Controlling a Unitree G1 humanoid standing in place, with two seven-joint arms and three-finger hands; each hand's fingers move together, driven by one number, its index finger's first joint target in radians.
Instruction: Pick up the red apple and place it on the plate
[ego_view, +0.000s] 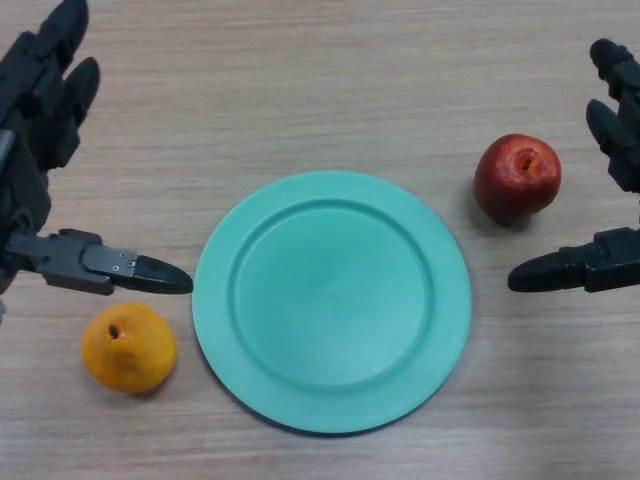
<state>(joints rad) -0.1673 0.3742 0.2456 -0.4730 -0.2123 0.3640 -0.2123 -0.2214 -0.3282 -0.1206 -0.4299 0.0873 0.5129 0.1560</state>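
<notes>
while idle, both hands splayed

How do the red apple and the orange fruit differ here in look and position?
The red apple is dark red with a yellowish patch near its stem; the orange fruit is plain orange. The apple lies right of the green plate, toward its far side; the orange fruit lies at the plate's near left. The apple sits just left of the open right hand; the orange fruit sits just below the open left hand. Both rest on the table, off the plate, ungrasped.
</notes>
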